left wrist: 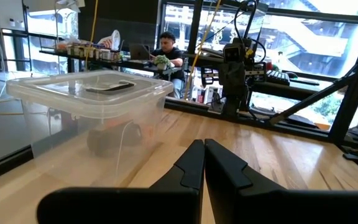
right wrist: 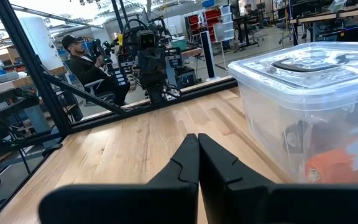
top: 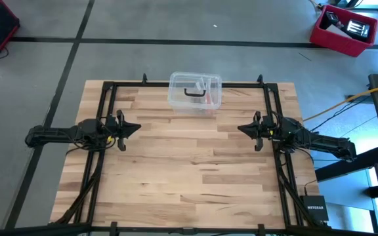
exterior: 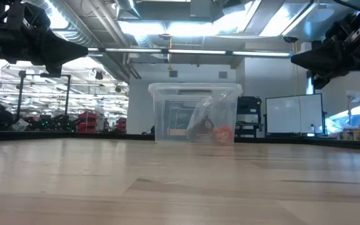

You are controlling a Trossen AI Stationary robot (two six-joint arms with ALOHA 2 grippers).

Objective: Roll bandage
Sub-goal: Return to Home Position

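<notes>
bandage point(exterior: 199, 127): dim behind box point(exterior: 167, 106) wall, shape unclear | left arm point(exterior: 27, 36), right arm point(exterior: 339, 51): cut by low view's edges

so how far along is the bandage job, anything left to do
Looks nearly finished. Done: the clear plastic box sits lidded at the far middle of the table, with a bagged dark bundle, likely the bandage, inside. In hand: nothing; the left tool and right tool are shut and empty, raised at the table's sides. Left: apparently only parking the arms.
</notes>
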